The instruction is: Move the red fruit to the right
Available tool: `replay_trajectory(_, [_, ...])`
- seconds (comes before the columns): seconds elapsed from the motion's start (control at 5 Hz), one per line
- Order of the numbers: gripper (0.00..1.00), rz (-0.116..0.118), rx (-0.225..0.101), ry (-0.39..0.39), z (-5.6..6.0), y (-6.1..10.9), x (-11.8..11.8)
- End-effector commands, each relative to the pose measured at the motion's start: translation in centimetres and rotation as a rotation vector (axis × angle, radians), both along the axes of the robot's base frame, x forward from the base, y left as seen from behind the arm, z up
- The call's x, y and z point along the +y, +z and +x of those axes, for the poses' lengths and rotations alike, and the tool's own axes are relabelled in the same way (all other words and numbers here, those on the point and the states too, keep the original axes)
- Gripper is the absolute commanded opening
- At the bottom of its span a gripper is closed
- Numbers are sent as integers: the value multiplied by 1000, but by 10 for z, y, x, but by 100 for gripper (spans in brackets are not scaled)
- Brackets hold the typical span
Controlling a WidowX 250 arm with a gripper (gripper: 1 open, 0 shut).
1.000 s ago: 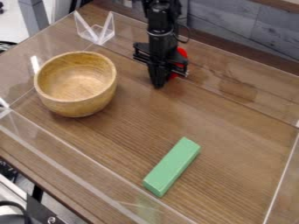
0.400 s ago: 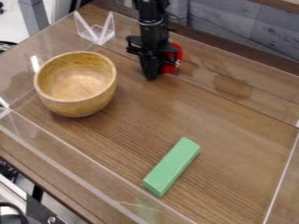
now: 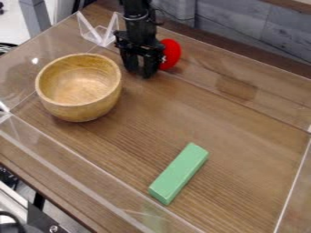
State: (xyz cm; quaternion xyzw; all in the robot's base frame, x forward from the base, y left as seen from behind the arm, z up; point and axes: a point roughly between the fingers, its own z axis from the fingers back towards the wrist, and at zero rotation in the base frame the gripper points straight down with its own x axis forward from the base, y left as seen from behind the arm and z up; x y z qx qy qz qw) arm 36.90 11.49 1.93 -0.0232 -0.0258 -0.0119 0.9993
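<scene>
The red fruit (image 3: pixel 172 52) is a small glossy red piece lying on the wooden table near its far edge. My gripper (image 3: pixel 140 69) points straight down just left of it, between the fruit and the wooden bowl (image 3: pixel 79 86). The black fingers (image 3: pixel 127 62) stand apart and nothing is between them. The right finger is close against the fruit's left side; I cannot tell whether they touch. The gripper hides the fruit's left part.
A flat green block (image 3: pixel 180 171) lies at the front right. Clear plastic walls (image 3: pixel 97 32) ring the table, and a folded clear piece stands behind the bowl. Bare wood (image 3: pixel 243 100) lies to the right of the fruit.
The gripper has moved left toward the bowl and its fingers have spread from shut to open. The red fruit has shifted a little left and back and now shows more fully beside the gripper.
</scene>
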Motion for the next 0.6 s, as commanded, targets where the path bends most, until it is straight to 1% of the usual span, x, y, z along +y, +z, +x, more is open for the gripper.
replay_trajectory(0.0, [0, 24, -67, 48, 3, 28, 8])
replay_trajectory(0.4, [0, 15, -62, 3, 2, 39, -10])
